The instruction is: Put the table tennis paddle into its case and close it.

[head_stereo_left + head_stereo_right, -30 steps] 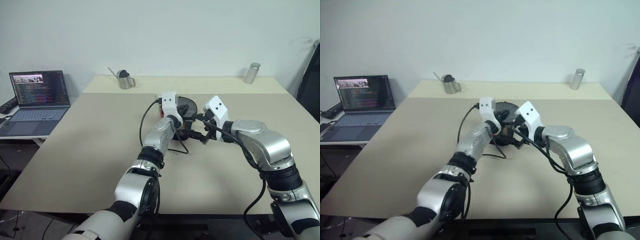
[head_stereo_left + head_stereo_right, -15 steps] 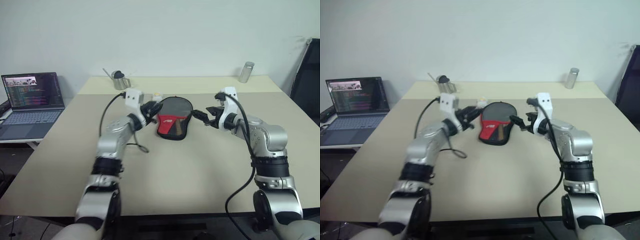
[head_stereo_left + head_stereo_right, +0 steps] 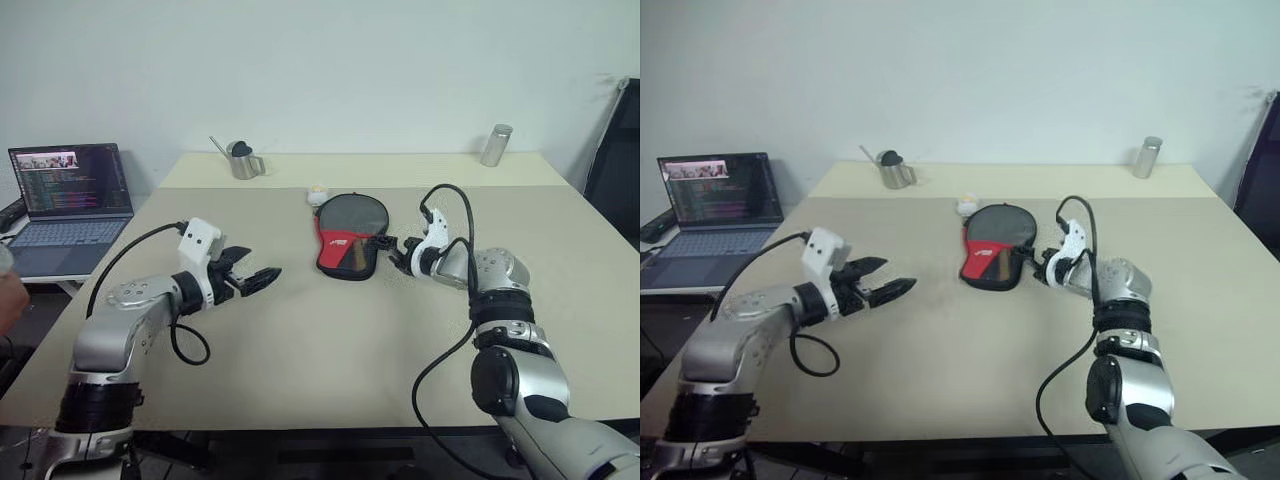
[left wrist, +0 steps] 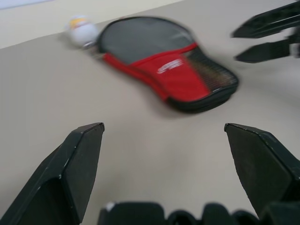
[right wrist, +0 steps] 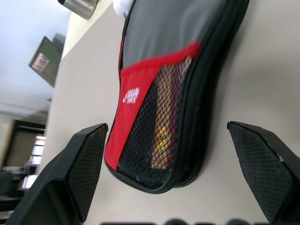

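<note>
- Right wrist view: the soft paddle-shaped zip case of black and grey fabric with a red lettered panel (image 5: 159,93) lies flat on the beige worktop (image 3: 330,340); the paddle's striped wooden handle (image 5: 161,117) shows through the black mesh pocket, so the paddle appears to be inside.
- The right tool (image 3: 395,247) sits just beside the case's narrow end, fingers spread and holding nothing.
- The left tool (image 3: 255,278) hangs well apart from the case, released and empty.
- Whether the zip is fully shut cannot be told.
- A small white ball (image 3: 317,191) rests against the case's round end.
- Judgement: pin the case with one tool, find the zip pull, and draw it steadily along the seam without dragging the case.
</note>
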Tool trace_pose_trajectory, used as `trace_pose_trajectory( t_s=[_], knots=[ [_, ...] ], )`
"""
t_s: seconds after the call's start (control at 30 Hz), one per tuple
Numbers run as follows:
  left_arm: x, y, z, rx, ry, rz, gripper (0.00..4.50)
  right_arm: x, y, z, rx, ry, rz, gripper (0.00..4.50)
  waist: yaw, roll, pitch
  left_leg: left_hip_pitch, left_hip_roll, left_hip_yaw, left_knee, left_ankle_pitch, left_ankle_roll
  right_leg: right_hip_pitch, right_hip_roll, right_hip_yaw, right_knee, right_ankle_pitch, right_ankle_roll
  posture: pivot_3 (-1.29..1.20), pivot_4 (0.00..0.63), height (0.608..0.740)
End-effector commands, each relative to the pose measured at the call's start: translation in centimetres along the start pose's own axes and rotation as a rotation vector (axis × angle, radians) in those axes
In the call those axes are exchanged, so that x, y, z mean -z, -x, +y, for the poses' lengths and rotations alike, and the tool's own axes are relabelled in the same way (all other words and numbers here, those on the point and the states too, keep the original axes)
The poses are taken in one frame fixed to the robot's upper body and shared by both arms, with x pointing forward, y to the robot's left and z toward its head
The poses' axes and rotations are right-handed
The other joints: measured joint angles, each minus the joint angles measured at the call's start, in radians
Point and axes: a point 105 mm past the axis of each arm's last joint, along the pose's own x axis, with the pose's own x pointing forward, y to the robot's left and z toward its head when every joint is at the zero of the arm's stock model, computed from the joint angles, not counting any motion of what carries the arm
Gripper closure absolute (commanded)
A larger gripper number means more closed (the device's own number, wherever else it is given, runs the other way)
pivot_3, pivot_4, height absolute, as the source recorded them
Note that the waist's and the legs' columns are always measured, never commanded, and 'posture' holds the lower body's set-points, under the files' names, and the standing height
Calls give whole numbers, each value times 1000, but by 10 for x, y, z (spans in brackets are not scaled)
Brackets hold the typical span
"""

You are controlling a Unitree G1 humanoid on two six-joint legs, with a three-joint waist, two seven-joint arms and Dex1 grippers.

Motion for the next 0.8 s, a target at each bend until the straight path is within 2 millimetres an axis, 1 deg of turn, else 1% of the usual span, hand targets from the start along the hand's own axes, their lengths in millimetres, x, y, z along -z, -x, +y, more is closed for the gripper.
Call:
trace_pose_trajectory(
  t_s=[0.03, 0.1, 0.17, 0.23, 0.33, 0.47, 0.57, 0.67, 0.8],
  knots=[
    [-14, 9, -14, 18, -73, -40, 19, -4, -7, 5, -49, -56, -33, 0, -2, 0, 0, 0, 0, 0, 0, 0, 0, 0, 0, 1, 0, 0, 0, 0, 150, 740],
    [-11, 11, -17, 4, -78, -30, 19, 3, -12, -2, -21, -68, -18, 0, -4, 0, 0, 0, 0, 1, -1, 0, 0, 0, 0, 1, 0, 0, 0, 0, 150, 740],
    [-9, 14, -18, -8, -80, -22, 19, 9, -17, -2, -19, -78, -4, 0, -6, 0, 0, 1, 0, 1, 0, 0, 0, 0, 0, 1, 0, 0, 0, 0, 150, 740],
    [-7, 18, -18, -27, -79, -18, 19, 14, -22, 2, -38, -88, 8, 0, -8, 0, 0, 4, 1, 1, -1, 0, 0, 3, 0, 1, 0, 0, -1, 0, 150, 740],
    [-7, 21, -18, -47, -77, -17, 19, 21, -31, 15, -78, -104, 13, 0, -18, 0, 0, 9, 1, 2, -2, 0, 0, 6, 1, 2, 0, 1, -1, 0, 150, 740],
    [-8, 25, -18, -61, -79, -20, 19, 33, -43, 34, -118, -106, 29, 0, -31, 0, 0, 10, 3, 3, -3, 0, 0, 6, 2, 2, 1, 2, -3, 0, 150, 740],
    [-9, 28, -17, -72, -78, -23, 19, 35, -46, 46, -155, -108, 33, 0, -33, 1, 0, 10, 3, 3, -4, 0, 0, 5, 2, 3, 1, 2, -3, 0, 150, 740],
    [-9, 29, -17, -77, -80, -22, 19, 35, -48, 49, -159, -107, 32, 0, -30, 1, 0, 9, 3, 3, -4, 0, 0, 5, 2, 2, 0, 2, -3, 0, 150, 740],
    [-9, 29, -18, -80, -82, -21, 19, 36, -50, 47, -146, -98, 24, 0, -26, 1, 0, 9, 3, 3, -4, 0, 0, 5, 2, 2, -1, 2, -3, 0, 150, 740]
  ],
)
